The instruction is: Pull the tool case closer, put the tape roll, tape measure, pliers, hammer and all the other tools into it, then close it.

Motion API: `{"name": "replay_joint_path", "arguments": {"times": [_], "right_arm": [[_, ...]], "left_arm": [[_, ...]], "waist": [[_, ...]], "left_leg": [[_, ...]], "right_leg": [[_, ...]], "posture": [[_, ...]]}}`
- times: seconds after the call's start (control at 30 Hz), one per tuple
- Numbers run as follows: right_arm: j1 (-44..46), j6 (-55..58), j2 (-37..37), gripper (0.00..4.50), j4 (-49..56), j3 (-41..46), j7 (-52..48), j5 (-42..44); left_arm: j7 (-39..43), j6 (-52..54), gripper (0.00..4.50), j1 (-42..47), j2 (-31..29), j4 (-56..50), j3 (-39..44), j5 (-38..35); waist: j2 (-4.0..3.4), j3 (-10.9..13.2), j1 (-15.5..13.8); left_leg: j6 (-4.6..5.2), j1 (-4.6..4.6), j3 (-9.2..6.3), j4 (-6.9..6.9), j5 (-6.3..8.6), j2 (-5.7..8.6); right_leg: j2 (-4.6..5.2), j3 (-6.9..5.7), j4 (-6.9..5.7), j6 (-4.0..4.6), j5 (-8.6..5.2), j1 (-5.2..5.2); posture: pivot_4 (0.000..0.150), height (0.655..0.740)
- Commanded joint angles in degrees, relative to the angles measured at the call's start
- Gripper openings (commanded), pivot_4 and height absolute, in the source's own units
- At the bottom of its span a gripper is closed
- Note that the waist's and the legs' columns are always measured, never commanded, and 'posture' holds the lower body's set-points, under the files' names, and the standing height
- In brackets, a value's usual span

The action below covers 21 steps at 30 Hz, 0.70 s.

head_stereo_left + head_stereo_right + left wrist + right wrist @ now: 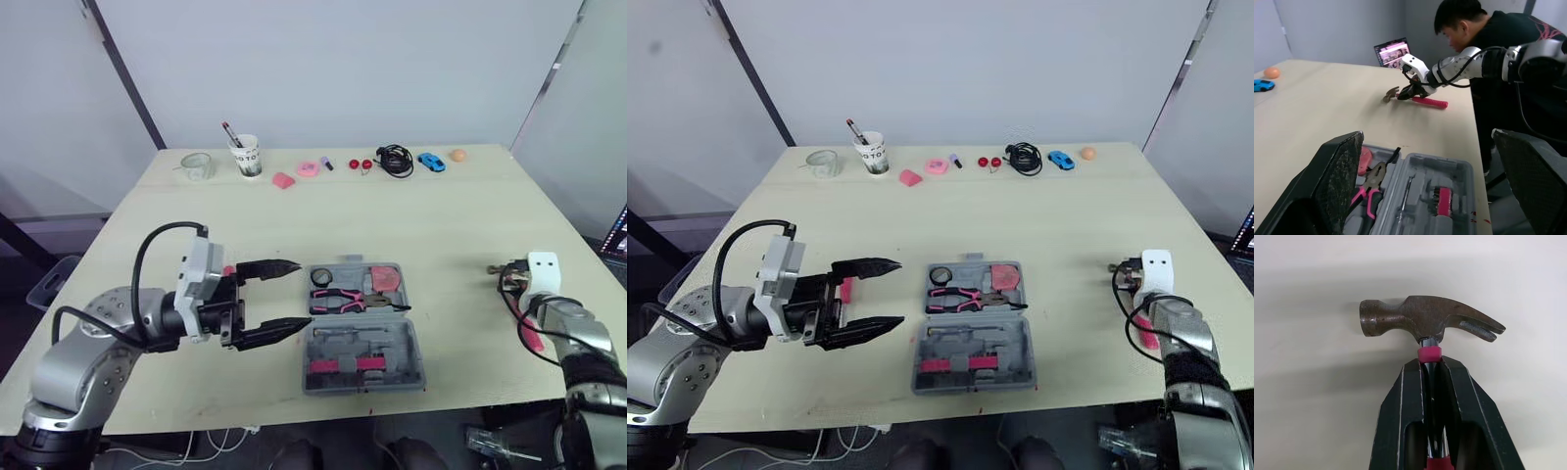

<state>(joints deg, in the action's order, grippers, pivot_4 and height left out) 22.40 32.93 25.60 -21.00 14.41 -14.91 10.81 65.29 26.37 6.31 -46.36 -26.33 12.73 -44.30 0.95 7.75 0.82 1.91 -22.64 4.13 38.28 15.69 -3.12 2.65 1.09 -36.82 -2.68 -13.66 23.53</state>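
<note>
Pinching the hammer [1420, 318] on its thin neck just under the head, the right gripper [1433, 363] has little to bear on, so the long pink handle could swing or slip loose during the carry. The hammer is near the table's right edge, well apart from the open tool case [416, 364], which holds the pliers [338, 299]; a tilted drop might block the lid. The left gripper [305, 294] hovers spread, just left of the case.
</note>
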Motion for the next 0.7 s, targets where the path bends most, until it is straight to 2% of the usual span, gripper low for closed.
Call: {"name": "replay_joint_path", "arguments": {"times": [0.03,0.17,0.33,0.7], "right_arm": [[-3.2,9.7,-2.9,0.03,18.4,0.7,4.0,2.7],[-5.5,17.4,-9.3,0.03,30.0,-0.9,9.3,3.0],[-8.1,21.7,-13.9,0.03,36.3,-4.1,12.1,2.2],[-10.9,16.7,-17.3,0.03,32.4,-7.1,14.0,-1.0]], "left_arm": [[1.2,-1.5,4.5,1.8,0.1,-0.1,-0.8,0.2],[1.8,-1.5,4.5,3.3,0.4,0.5,-2.1,0.1],[2.5,-1.3,4.5,3.7,0.1,0.8,-2.0,0.0],[3.5,-1.6,4.5,3.5,-0.4,1.1,-2.1,0.8]], "waist": [[-0.06,0.0,0.1],[-0.06,0.0,0.2],[-0.06,0.0,-0.2],[-0.03,0.0,0.1]], "left_leg": [[0.0,0.02,-0.01,0.0,0.0,-0.01],[0.0,0.04,-0.01,0.02,0.0,0.0],[0.0,-0.03,0.0,0.01,0.0,0.04],[0.0,-0.05,0.01,0.01,0.0,0.05]], "right_leg": [[0.0,0.03,0.0,0.0,0.0,0.01],[0.0,0.05,-0.01,-0.01,0.01,0.01],[0.01,0.0,0.02,-0.01,0.0,0.02],[0.01,-0.04,0.04,0.0,0.0,0.04]], "posture": [[0.15,0.74],[0.15,0.74],[0.15,0.74],[0.15,0.74]]}}
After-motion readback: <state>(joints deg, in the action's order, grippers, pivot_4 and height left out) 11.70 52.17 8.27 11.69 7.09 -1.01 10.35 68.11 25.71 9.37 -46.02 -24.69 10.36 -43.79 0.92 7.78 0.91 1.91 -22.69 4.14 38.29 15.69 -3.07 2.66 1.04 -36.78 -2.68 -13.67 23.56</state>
